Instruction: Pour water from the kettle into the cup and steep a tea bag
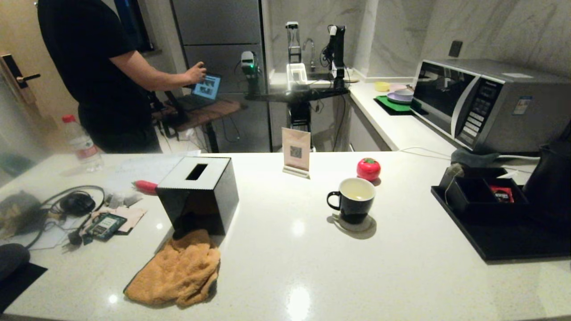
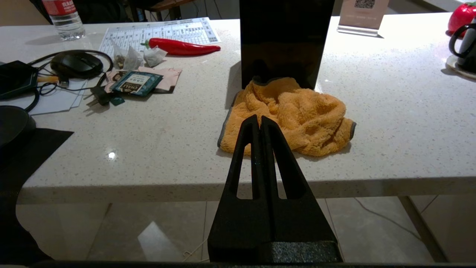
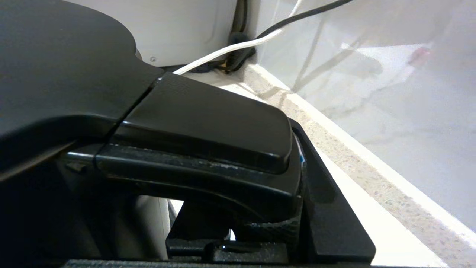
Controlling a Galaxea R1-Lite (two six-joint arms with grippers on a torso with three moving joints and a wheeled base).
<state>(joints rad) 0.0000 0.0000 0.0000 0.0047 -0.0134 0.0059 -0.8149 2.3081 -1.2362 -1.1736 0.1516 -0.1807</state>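
Right tool (image 3: 297, 193) clamped on kettle (image 1: 551, 178) handle at tray's far right; left tool (image 2: 260, 124) pinched closed, empty, off table (image 1: 285, 267) edge. Cup (image 1: 352, 199) mid-table, already holding water (image 1: 357, 191). Risk: early release tips kettle; tea bag (image 1: 454, 171) on organiser rim could snag.

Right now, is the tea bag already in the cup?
No: the cup holds only pale water, and the tea bag sits by the black organizer.
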